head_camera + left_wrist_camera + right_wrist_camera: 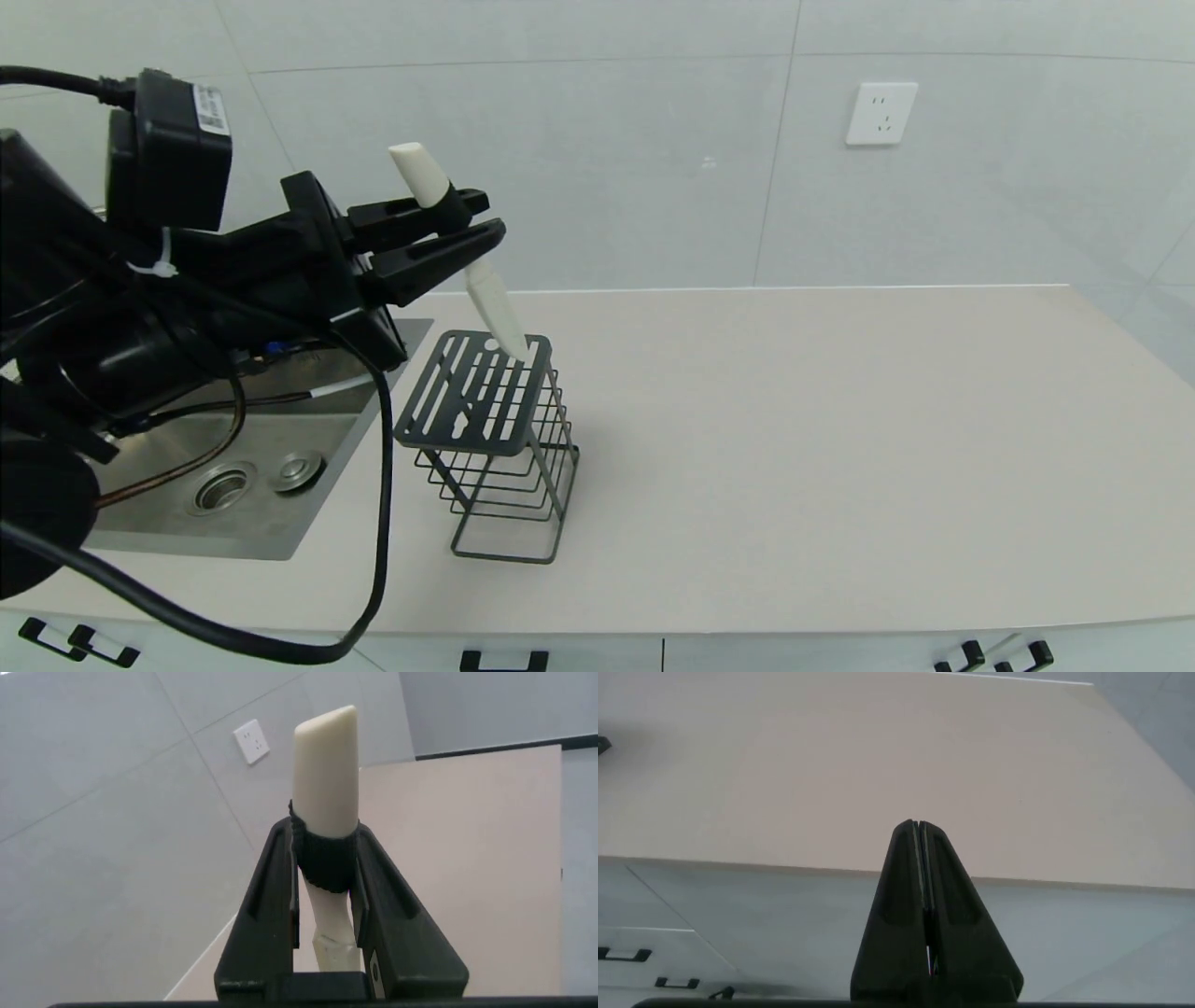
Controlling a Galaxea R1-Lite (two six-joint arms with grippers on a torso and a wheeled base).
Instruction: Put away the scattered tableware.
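One white knife (492,303) is hanging in the left end effector (487,215), whose fingers are clamping together on it at a dark band where handle meets blade. The knife is tilting, its blunt handle end pointing toward 11 o'clock and its tip pointing down toward 5 o'clock. The tip is sitting at the 1 o'clock corner of the slotted top of the wire rack (471,392); I cannot tell whether it is already entering a slot or just touching the plate.

The piece is looking pale and matte all over. The handle is thick and rounded, and the blade is narrowing to a point.

Judging by this, it is probably behaving as a light, stiff object, and if the blade is ceramic it is likely brittle at the tip. The smooth handle may be slipping easily under a loose pinch, so the band or the handle just above it is seeming the safest hold, never the blade.

The rack is standing on the counter (794,420), with the sink (280,448) at its 9 o'clock.

The right end effector (919,826) is hovering over the counter's near edge, its fingers pressing together on nothing.
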